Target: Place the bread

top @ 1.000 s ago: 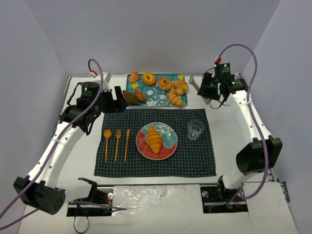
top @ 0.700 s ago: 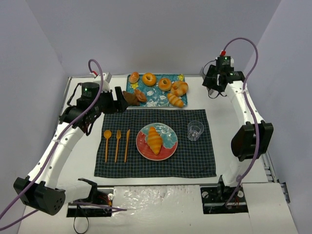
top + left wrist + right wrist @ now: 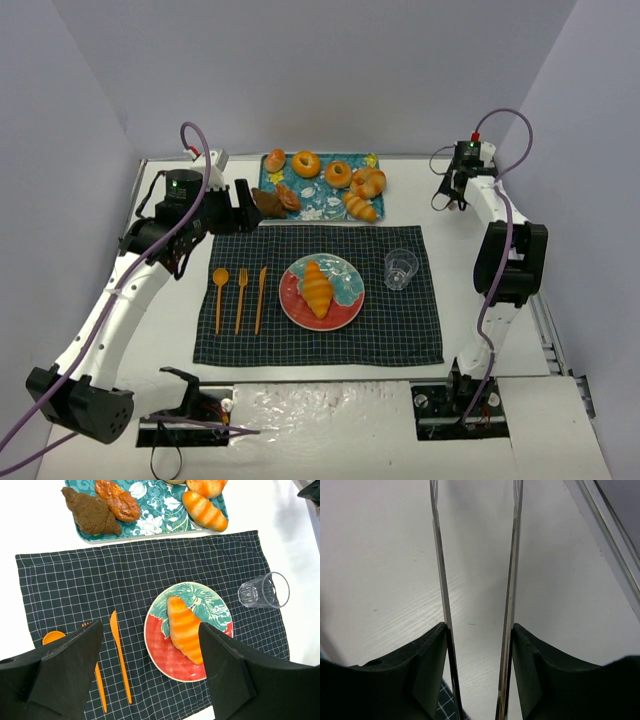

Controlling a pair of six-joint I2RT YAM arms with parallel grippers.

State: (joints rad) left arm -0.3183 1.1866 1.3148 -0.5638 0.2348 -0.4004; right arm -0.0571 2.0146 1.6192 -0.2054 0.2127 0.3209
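Observation:
The golden-orange croissant [image 3: 318,288] lies lengthwise on the red and teal plate [image 3: 345,312] in the middle of the dark checked placemat [image 3: 400,330]. In the left wrist view the croissant [image 3: 184,629] rests free on the plate [image 3: 155,655], far below and between the fingers. My left gripper [image 3: 236,208] is open and empty, raised over the table near the tray's left end; it also shows in the left wrist view [image 3: 150,627]. My right gripper [image 3: 452,190] holds a pair of metal tongs at the far right, over bare white table [image 3: 476,510].
A teal tray [image 3: 372,160] at the back holds a paler croissant [image 3: 360,207], two doughnuts [image 3: 305,163], a brown pastry [image 3: 91,512] and other buns. A clear glass [image 3: 401,268] stands right of the plate. An orange spoon [image 3: 220,295], fork [image 3: 241,298] and knife [image 3: 260,298] lie left of it.

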